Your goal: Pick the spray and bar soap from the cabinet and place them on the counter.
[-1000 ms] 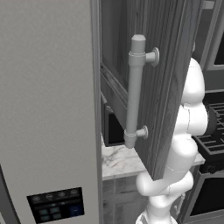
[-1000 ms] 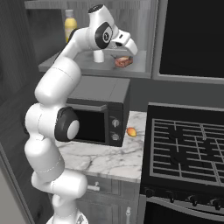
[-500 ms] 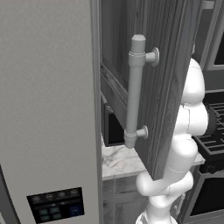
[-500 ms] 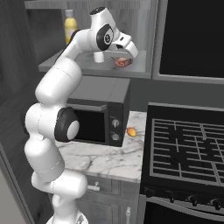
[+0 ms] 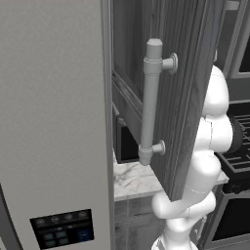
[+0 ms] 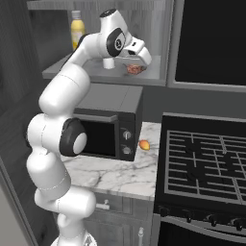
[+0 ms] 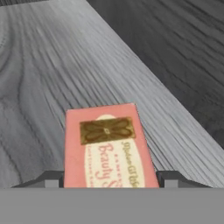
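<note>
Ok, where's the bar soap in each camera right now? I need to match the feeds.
Left base view: I cannot make it out here; the open cabinet door stands in front.
Right base view: the bar soap lies on the cabinet shelf, just under the gripper.
Hand view: the bar soap sits low centre, between the fingertips.
Shared landmark: the cabinet's grey wood-grain shelf under the soap, in right base and hand views.

The white arm (image 6: pixel 57 144) is rising from its base, bending forward high up, its tool (image 6: pixel 136 67) pointing down with jaws standing apart.
</note>
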